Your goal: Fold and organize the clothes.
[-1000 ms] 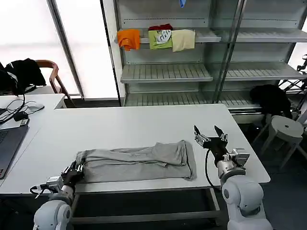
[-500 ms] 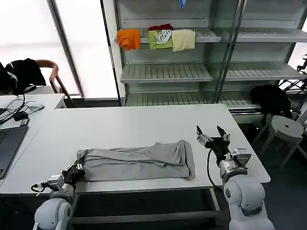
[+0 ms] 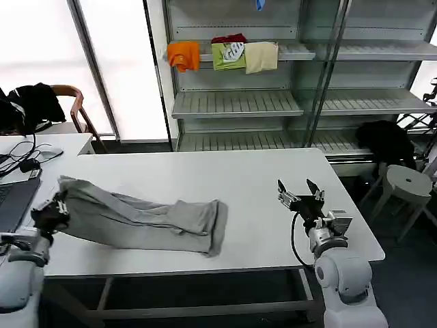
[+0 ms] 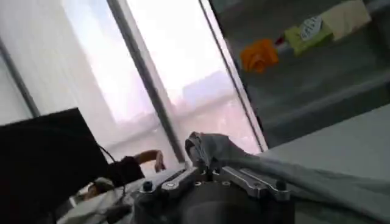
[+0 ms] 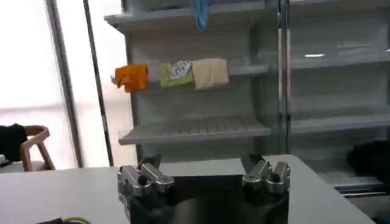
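Observation:
A light grey shirt [image 3: 143, 220], folded into a long strip, lies across the left half of the white table [image 3: 205, 174]. Its left end is lifted off the surface. My left gripper [image 3: 54, 208] is shut on that raised end at the table's left edge. In the left wrist view the grey cloth [image 4: 214, 146] bunches up between the shut fingers of the left gripper [image 4: 204, 165] and trails off across the table. My right gripper [image 3: 300, 191] stands open above the table's right side, well clear of the shirt, and the right wrist view shows its fingers [image 5: 141, 175] spread wide with nothing between them.
A metal shelf unit [image 3: 235, 102] stands behind the table with small orange, green and cream garments [image 3: 225, 56] on its upper shelf. A laptop and cables [image 3: 17, 181] lie on the desk at the left. A stool [image 3: 403, 184] and black bundle [image 3: 386, 140] sit at the right.
My left gripper has swung up and to the left with the shirt's end, dragging the whole strip leftward across the table. The right gripper has stayed where it was, open.

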Robot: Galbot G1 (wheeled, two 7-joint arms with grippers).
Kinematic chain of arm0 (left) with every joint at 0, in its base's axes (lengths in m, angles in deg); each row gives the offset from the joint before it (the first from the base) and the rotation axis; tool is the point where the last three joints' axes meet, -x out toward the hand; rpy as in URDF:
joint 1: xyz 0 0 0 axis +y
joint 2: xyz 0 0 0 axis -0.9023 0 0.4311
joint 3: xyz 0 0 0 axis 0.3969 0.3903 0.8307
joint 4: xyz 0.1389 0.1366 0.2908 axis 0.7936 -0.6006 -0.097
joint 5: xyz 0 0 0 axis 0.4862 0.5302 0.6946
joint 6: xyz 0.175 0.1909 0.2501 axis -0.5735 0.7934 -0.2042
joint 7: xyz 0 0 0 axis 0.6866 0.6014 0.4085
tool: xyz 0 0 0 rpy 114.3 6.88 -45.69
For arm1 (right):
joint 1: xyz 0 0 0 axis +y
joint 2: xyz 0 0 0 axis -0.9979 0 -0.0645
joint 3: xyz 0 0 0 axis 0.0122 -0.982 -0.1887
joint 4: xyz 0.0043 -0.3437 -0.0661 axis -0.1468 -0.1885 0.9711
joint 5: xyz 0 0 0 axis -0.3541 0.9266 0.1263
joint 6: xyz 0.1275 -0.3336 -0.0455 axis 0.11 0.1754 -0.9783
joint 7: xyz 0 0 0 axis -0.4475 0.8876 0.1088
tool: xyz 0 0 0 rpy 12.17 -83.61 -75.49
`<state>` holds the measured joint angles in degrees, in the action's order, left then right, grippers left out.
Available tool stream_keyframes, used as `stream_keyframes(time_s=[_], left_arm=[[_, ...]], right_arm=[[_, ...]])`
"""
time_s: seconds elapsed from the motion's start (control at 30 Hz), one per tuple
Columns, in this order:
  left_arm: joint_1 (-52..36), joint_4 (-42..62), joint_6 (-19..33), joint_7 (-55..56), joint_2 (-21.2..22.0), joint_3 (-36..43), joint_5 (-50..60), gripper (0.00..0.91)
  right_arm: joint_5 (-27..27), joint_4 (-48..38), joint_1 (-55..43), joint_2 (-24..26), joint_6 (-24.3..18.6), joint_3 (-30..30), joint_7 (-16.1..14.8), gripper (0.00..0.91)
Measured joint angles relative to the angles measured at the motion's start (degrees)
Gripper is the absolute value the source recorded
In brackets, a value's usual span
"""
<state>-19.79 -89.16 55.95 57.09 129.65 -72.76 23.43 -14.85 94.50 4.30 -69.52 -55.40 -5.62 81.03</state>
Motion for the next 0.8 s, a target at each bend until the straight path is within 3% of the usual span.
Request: stream_keyframes(time_s=[0.17, 0.33, 0.57, 0.8], left_arm=[[-2.33, 1.17, 0.48, -2.75, -3.54, -2.31, 2.07, 0.000], [-2.63, -0.21, -0.87, -3.39, -3.99, -2.77, 1.27, 0.010], [-1.46, -5.58, -4.28, -2.40, 0.46, 0.98, 0.04, 0.010], [-1.50, -9.87, -7.86, 0.20, 6.80, 10.37, 1.70, 0.010]], right_arm=[[2.52, -3.67, -0.59, -0.42, -2.25, -1.22, -0.37, 0.907], [4.64, -6.27, -0.46, -1.08, -3.91, -1.99, -0.47, 0.907], [6.80, -7.91, 0.30, -1.41, -5.42, -2.43, -0.61, 0.907], [7.88, -8.29, 1.51, -1.49, -6.32, -2.05, -0.67, 0.907]])
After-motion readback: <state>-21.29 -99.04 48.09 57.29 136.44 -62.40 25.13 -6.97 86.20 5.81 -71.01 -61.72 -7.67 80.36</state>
